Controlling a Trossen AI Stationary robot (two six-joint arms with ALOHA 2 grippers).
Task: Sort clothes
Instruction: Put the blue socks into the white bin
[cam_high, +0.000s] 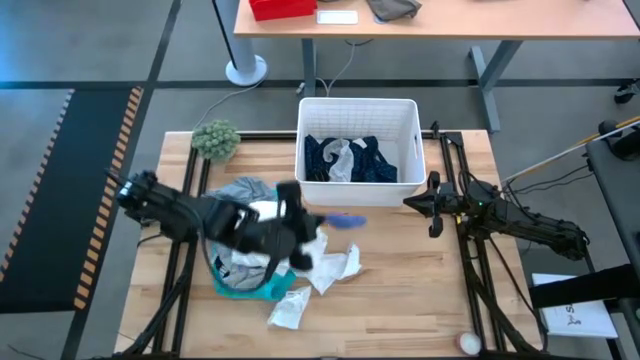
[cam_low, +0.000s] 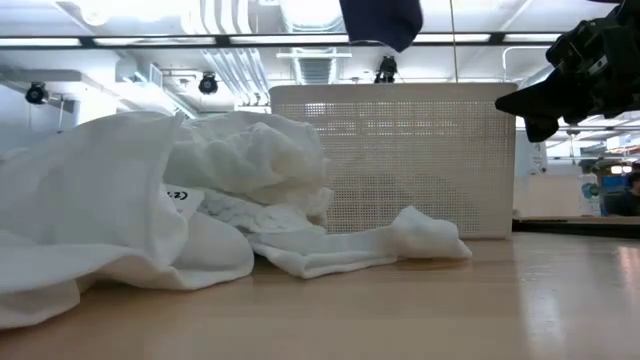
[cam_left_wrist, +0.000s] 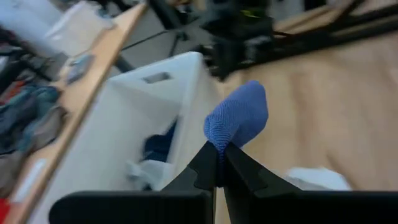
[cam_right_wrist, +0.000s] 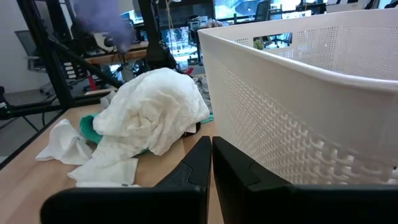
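1. While the left claw (cam_left_wrist: 219, 163) was clenched on a small blue garment (cam_left_wrist: 238, 118) just beside the white bin (cam_high: 357, 112), the step looked like carrying it to the bin; next, a release over the rim.
2. Right claw (cam_right_wrist: 210, 163): closed, empty, beside the bin's right wall.
3. Remaining clothes (cam_high: 262, 262): heaped toward the counter's (cam_high: 420, 290) left-front; navy garment (cam_high: 345, 158) already binned.
4. Counter: pale wood; green ball (cam_high: 216, 139) at rear-left corner.

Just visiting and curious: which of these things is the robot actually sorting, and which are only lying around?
Part of the job:
blue sock, held in the left gripper
white garment
turquoise garment
grey garment
navy garment
white socks

Just lying about:
green ball
small ball
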